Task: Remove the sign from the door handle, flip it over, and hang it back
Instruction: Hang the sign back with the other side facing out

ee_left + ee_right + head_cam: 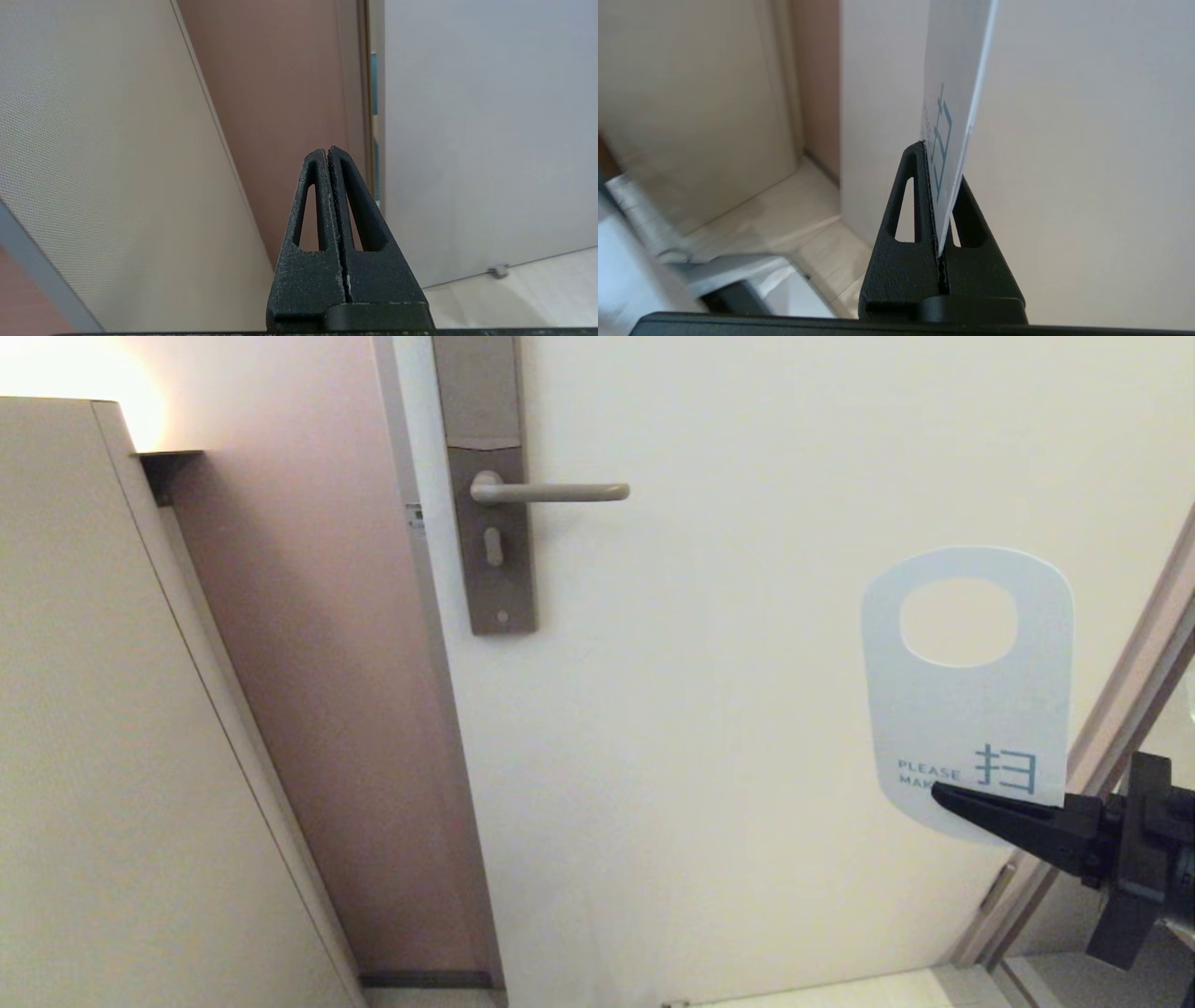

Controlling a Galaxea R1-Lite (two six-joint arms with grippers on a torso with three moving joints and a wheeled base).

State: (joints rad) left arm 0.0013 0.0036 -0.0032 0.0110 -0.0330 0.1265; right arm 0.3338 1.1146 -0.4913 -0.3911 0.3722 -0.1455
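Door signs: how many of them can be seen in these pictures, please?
1. The sign is off the door handle, held upright at its lower edge by the right gripper in front of the door, white face toward the head camera. No other shows.

The white rounded-oblong hanger card with an oval hole stands upright, well right of the bare brushed-metal lever handle.

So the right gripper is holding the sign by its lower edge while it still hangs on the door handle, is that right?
Not quite. The right gripper does hold the sign by its lower edge, but the head view shows it off the door handle, held up to the right of the handle and lower.
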